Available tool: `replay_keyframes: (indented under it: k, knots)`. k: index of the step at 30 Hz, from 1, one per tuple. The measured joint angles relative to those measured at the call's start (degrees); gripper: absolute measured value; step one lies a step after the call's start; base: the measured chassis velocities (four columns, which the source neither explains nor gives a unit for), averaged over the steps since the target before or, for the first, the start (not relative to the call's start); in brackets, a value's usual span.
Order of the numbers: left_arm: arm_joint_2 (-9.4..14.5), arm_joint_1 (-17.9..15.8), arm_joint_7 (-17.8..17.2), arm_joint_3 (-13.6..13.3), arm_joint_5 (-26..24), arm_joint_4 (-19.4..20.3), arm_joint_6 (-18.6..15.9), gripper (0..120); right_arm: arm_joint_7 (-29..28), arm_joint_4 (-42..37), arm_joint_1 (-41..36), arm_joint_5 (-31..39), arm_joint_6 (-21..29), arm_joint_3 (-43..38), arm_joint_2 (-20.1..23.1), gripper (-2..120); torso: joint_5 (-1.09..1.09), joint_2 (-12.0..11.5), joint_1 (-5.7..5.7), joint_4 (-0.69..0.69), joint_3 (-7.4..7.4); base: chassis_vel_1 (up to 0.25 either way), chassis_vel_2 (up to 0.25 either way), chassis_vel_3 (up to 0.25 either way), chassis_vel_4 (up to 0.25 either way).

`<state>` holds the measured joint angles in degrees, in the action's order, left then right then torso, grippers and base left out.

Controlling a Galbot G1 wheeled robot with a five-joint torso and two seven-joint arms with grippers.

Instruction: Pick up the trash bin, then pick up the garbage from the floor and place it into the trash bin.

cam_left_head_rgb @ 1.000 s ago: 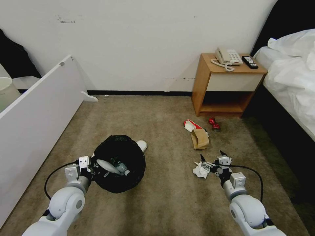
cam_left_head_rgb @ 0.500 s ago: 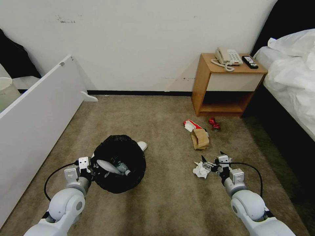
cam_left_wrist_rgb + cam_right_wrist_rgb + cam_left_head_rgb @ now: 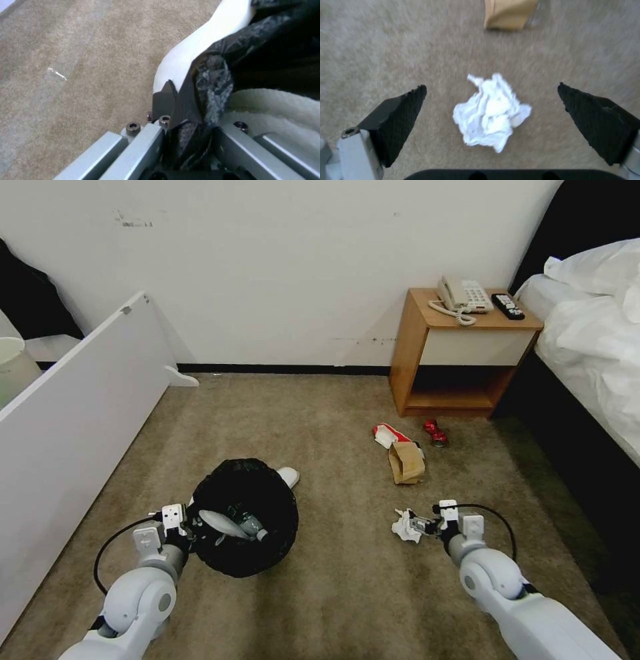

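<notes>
the trash bin [image 3: 243, 517], white with a crinkled black bag, holds a white slipper [image 3: 223, 523] and a small bottle [image 3: 248, 525]. on the carpet lie a crumpled white paper [image 3: 404, 527], a brown paper bag [image 3: 406, 462], a red-white packet [image 3: 389, 434] and a red can [image 3: 435, 431].

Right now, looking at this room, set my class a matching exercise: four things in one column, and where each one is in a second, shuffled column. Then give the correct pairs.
Things
1. crumpled white paper
2. telephone
3. trash bin
4. red can

Places
A. on top of the wooden nightstand
B. rim clamped in the left gripper
C. on the carpet between the open fingers of the right gripper
D. on the carpet just in front of the nightstand

Pairs: 1-C, 2-A, 3-B, 4-D
</notes>
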<state>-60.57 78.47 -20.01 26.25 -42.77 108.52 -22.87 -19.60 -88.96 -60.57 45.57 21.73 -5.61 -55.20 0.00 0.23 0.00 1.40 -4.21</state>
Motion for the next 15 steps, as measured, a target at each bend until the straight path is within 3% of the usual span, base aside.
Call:
replay_keyframes:
  k: [15]
  knots:
    - [0.5, -1.2, 0.3, -1.0, -1.3, -1.7, 1.1, 0, -1.9, 9.2, 7.0, 3.7, 1.9, 7.8, -4.6, 100, 0.00, 0.0, 0.00, 0.00, 0.00, 0.000, 0.000, 0.000, 0.000]
